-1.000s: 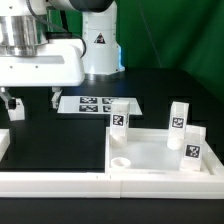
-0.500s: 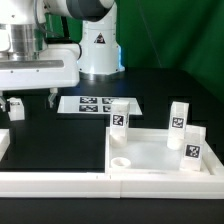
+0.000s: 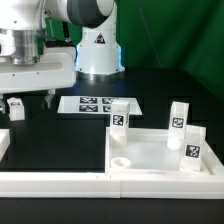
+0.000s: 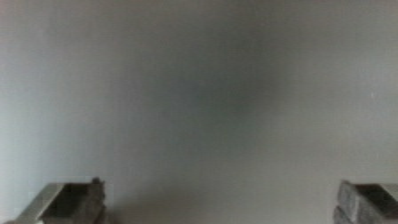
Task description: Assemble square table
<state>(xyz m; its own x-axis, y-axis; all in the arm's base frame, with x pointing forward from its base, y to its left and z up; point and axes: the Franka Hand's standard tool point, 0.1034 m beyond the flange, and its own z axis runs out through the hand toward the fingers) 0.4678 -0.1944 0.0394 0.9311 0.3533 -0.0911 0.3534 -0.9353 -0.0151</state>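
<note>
Claw [image 3: 32, 97] hangs low over the far-left part of the tabletop [image 3: 60, 140] as the exterior view shows it, fingers spread wide with nothing between them; wrist view confirms it, both fingertips [image 4: 71, 203] sit far apart at the frame corners against a blurred grey blank. My read: still moving and turning low over the table, clear of all parts, before going for a leg. Square table top [image 3: 160, 155] lies flat in the near-right corner of the tabletop, open side up, raised rim all round, pushed against the white border rail [image 3: 60, 183] running along the near edge; likely jammed there so the rail takes the reaction when legs get pressed or twisted in. One round socket [image 3: 121, 160] shows at its near-left corner, empty. Three legs stand upright, long axis vertical, tags facing the camera: one [image 3: 119, 115] at the tray's far-left corner, one [image 3: 179, 117] near the far-right, one [image 3: 192, 147] at the right rim. Can't tell whether those are seated in sockets or only standing there. A fourth small white tagged piece [image 3: 15, 107] sits near the left edge, just beside the claw's line, probably the remaining leg; too small to be sure. Marker board [image 3: 100, 104] lies flat beyond the tray, mid tabletop, untouched.
</note>
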